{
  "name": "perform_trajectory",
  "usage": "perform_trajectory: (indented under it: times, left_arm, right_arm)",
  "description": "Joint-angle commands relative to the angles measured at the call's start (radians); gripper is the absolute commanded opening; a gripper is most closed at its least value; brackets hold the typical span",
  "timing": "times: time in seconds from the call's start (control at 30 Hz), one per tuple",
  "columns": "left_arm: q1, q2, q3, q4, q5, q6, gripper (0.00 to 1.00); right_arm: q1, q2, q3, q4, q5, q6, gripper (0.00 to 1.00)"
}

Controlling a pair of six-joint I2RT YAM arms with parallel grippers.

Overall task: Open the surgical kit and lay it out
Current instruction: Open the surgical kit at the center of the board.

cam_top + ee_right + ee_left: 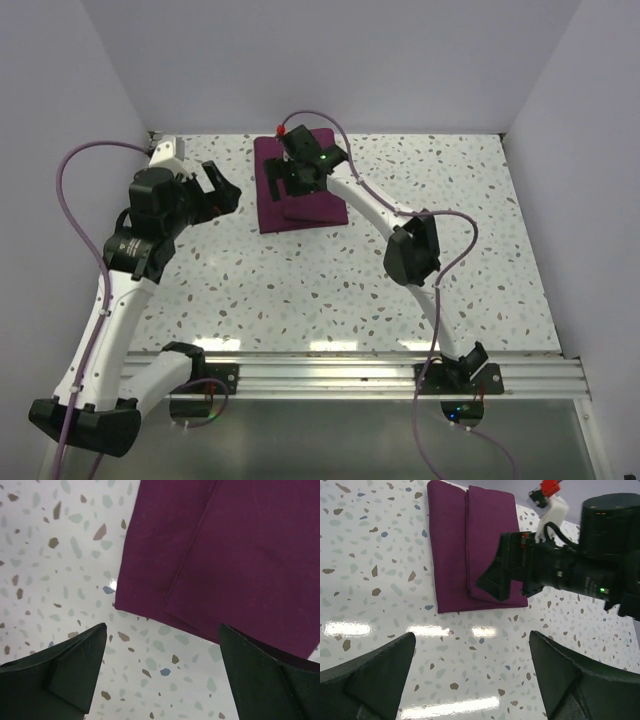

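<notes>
Over cloth wrap [240, 555], right end effector [162, 627] hangs, jaws wide apart, gripping nothing; wrap corner shows between its fingertips [75, 665]. Left of wrap and apart from it, left end effector [225, 190] hovers above tabletop [500, 220], jaws spread wide, empty, pointing toward wrap. Wrap folded shut: dark magenta rectangle, flat on speckled tabletop, one flap overlapping other, seam running lengthwise. Right arm reaches across wrap's right side.

Top view: I look down from high at the near edge, over the whole table [480, 290].
Left wrist: from the left, facing right, mid-distance.
Right wrist: close, looking down.
Shared: purple wrap [268, 200], all three.
</notes>
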Motion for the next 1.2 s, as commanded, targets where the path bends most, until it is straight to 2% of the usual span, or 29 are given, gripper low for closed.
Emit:
perform_trajectory:
  times: [0.0, 0.23, 0.63, 0.73, 0.97, 1.17]
  left_arm:
    - [0.002, -0.027, -0.072, -0.021, -0.012, -0.02, 1.0]
    - [0.002, -0.085, -0.169, -0.025, -0.018, -0.025, 0.98]
    - [0.002, -0.076, -0.142, -0.057, -0.077, 0.043, 0.97]
    - [0.002, -0.073, -0.138, -0.055, -0.071, 0.044, 0.97]
    - [0.003, -0.071, -0.151, -0.029, -0.057, 0.049, 0.97]
    - [0.003, -0.042, -0.148, -0.012, -0.035, 0.047, 0.97]
  right_arm:
    - [0.003, 0.066, 0.072, -0.047, 0.011, 0.003, 0.96]
    - [0.043, 0.186, 0.133, 0.01, 0.04, -0.009, 0.96]
    - [0.078, 0.313, 0.162, 0.014, 0.155, -0.024, 0.91]
    - [0.088, 0.333, 0.162, -0.008, 0.188, -0.032, 0.84]
    - [0.091, 0.335, 0.132, -0.065, 0.269, -0.052, 0.59]
    - [0.091, 0.314, 0.102, -0.074, 0.295, -0.064, 0.45]
